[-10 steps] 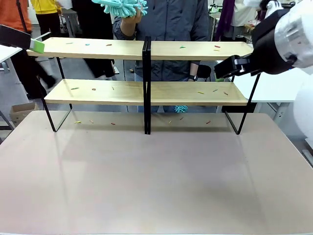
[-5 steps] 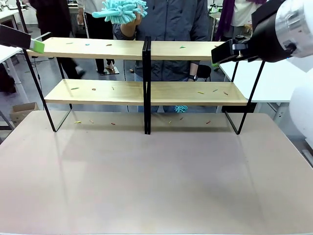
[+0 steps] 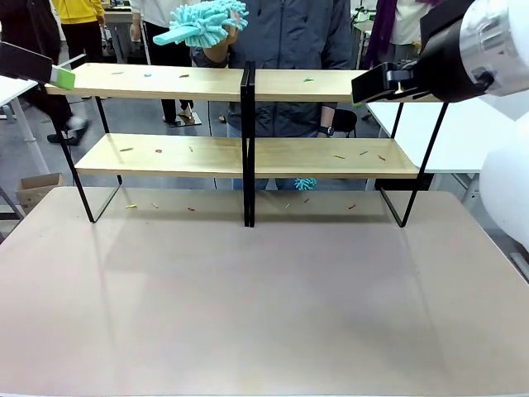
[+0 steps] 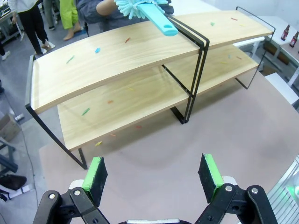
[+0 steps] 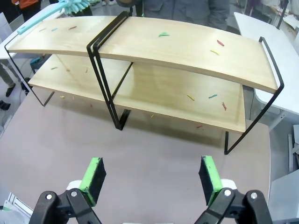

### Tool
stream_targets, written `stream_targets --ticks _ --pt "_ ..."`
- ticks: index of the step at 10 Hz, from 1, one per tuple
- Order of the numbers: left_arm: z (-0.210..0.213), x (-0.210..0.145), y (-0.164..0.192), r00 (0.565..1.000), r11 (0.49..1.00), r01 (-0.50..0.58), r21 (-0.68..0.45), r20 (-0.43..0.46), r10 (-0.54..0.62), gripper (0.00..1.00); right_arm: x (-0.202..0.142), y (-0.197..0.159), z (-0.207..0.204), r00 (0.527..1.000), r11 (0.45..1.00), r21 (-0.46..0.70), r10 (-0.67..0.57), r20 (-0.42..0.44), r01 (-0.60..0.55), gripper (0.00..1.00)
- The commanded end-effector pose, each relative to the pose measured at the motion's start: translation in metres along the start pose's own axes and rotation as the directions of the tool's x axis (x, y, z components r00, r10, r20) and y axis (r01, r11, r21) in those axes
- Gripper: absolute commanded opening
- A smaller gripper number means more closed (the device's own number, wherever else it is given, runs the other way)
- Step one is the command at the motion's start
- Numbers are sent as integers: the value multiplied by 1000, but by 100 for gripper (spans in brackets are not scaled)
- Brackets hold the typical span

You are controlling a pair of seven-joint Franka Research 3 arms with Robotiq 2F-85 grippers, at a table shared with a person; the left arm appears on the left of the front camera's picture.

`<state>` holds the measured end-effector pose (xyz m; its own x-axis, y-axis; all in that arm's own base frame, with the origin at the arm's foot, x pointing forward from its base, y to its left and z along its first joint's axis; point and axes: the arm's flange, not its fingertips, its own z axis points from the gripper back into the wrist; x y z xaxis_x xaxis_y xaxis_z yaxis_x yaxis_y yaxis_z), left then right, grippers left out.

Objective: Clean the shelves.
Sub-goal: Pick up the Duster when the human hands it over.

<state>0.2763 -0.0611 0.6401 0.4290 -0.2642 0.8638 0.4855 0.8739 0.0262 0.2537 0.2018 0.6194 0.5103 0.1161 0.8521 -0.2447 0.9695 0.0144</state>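
Shelves (image 3: 182, 155): long smooth light wood, black-framed

Pale-wood shelves (image 3: 165, 81) (2 boards, black frame) bear multicoloured specks (image 3: 308, 80); the duster (image 3: 202, 21) is turquoise.

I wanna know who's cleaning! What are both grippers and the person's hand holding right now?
Left gripper: open, empty.
Right gripper: open, empty.
Person's hand: holding a turquoise duster.

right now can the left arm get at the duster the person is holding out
Probably yes. The left fingers stand open, and the handle of the duster sticks out above the shelves toward them, nothing in between.
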Motion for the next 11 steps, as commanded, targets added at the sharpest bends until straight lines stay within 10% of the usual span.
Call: stream_targets --ticks 1,7,9,11 --pt "1 0 2 1000 1000 -7 -1 7 7 100 -5 -1 -3 1000 1000 -12 -7 25 7 100" --pt "0 0 0 1000 1000 0 0 0 0 100 0 -1 -1 1000 1000 -3 -2 0 2 100" --pt "-8 39 3 985 946 -38 -321 -172 -19 100 0 -1 -1 1000 1000 -3 -2 0 2 100" --pt "-44 91 44 912 746 -321 -583 -403 78 100 0 -1 -1 1000 1000 -3 -2 0 2 100"
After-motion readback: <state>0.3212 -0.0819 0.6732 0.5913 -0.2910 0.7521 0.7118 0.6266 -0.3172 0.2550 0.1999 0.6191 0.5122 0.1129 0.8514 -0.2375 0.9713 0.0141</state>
